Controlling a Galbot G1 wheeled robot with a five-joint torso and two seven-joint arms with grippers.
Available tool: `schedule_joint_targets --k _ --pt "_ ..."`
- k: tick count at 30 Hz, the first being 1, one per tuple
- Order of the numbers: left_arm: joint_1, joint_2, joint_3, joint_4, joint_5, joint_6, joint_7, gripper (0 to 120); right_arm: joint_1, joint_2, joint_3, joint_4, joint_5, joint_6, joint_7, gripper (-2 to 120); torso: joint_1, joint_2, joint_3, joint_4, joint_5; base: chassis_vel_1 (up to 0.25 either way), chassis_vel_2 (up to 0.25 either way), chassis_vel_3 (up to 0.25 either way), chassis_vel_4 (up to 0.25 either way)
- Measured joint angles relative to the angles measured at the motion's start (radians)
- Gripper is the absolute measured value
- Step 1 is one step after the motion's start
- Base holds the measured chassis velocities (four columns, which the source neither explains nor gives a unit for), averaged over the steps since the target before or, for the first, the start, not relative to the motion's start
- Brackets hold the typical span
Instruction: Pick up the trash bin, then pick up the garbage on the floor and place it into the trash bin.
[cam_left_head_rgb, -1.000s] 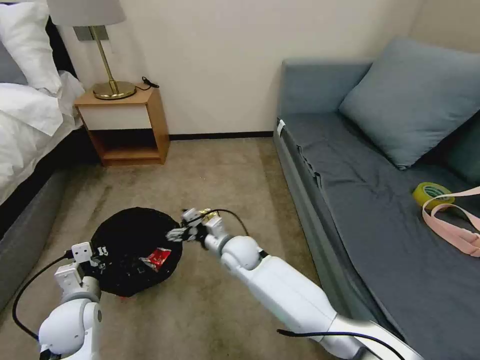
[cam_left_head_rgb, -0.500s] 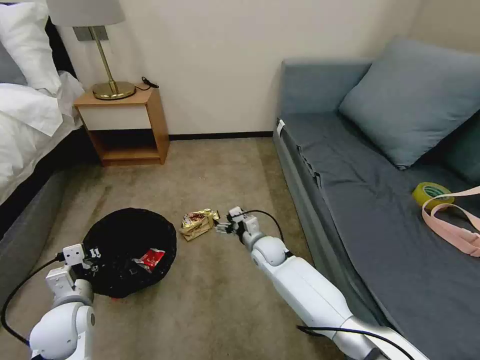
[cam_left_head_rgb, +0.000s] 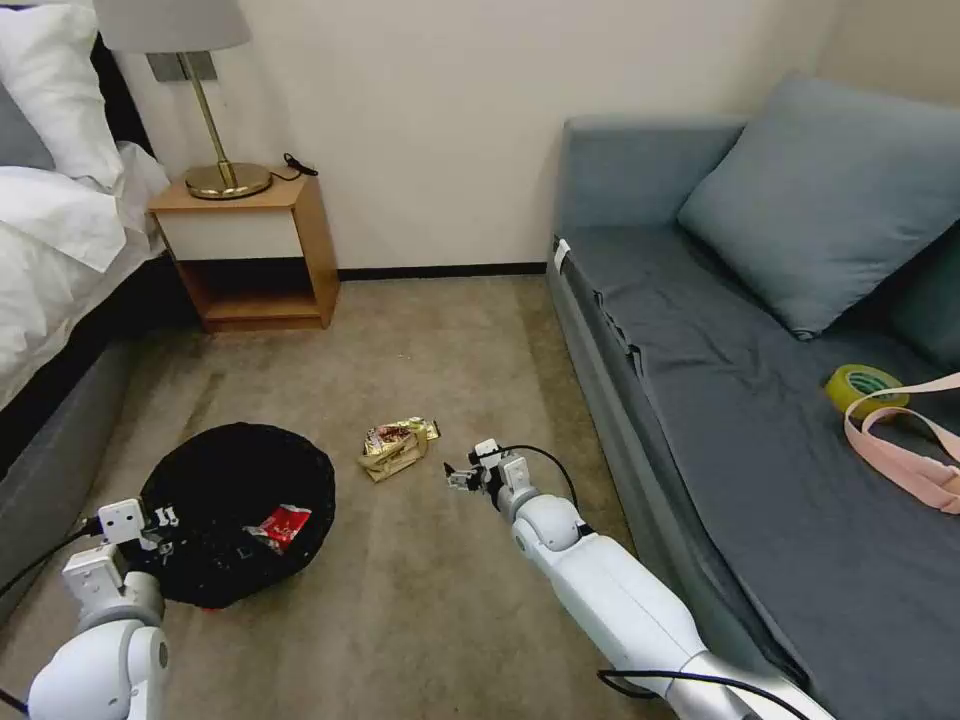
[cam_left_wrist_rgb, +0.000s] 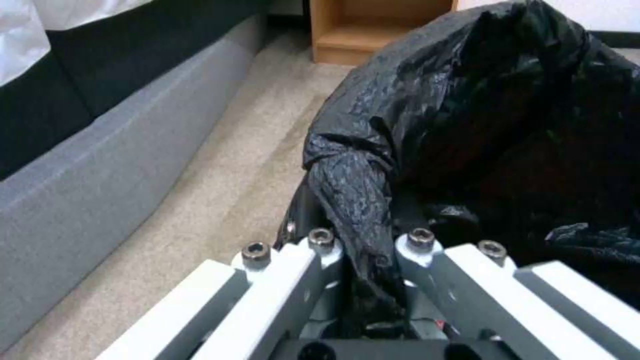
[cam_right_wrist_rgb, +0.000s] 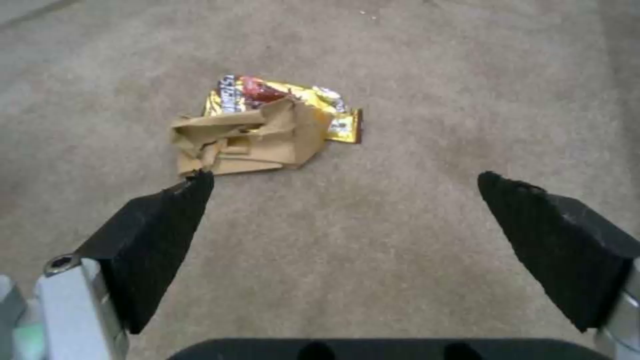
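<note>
Right tool (cam_left_head_rgb: 462, 477) (spread wide) now back from wrappers (cam_left_head_rgb: 397, 447).

Trash bin (cam_left_head_rgb: 235, 510), black liner draped over rim, is held low at left by the left gripper. Red-and-white carton piece (cam_left_head_rgb: 279, 525) lies inside it. Left gripper (cam_left_head_rgb: 160, 524) is at the bin's near-left rim, against the liner.

Gold-brown snack wrappers (cam_left_head_rgb: 398, 446) lie crumpled on the floor, just right of the bin, apart from it.

Right gripper (cam_left_head_rgb: 462, 477) hangs low over the carpet, near the wrappers on their right, not touching.

Sofa (cam_left_head_rgb: 700, 400) along the right; nightstand (cam_left_head_rgb: 250, 250) with lamp (cam_left_head_rgb: 215, 120) at back left; bed (cam_left_head_rgb: 50, 230) at left edge.
</note>
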Motion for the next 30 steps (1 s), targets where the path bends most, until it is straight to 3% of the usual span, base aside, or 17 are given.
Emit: schedule_joint_targets --k 11,30 --pt "0.003 -0.002 0.001 -0.004 0.000 -0.001 0.000 3 -0.012 -0.005 0.006 0.013 0.015 0.013 -0.024 100 0.000 0.000 0.000 -0.0001 -0.0001 -0.043 0.045 0.047 -0.048" --pt "-0.010 0.005 -0.015 0.015 -0.010 -0.006 0.001 3 -0.026 0.004 0.006 0.008 -0.007 0.032 -0.033 100 0.000 0.000 0.000 -0.0001 -0.0001 -0.212 0.227 0.228 -0.222"
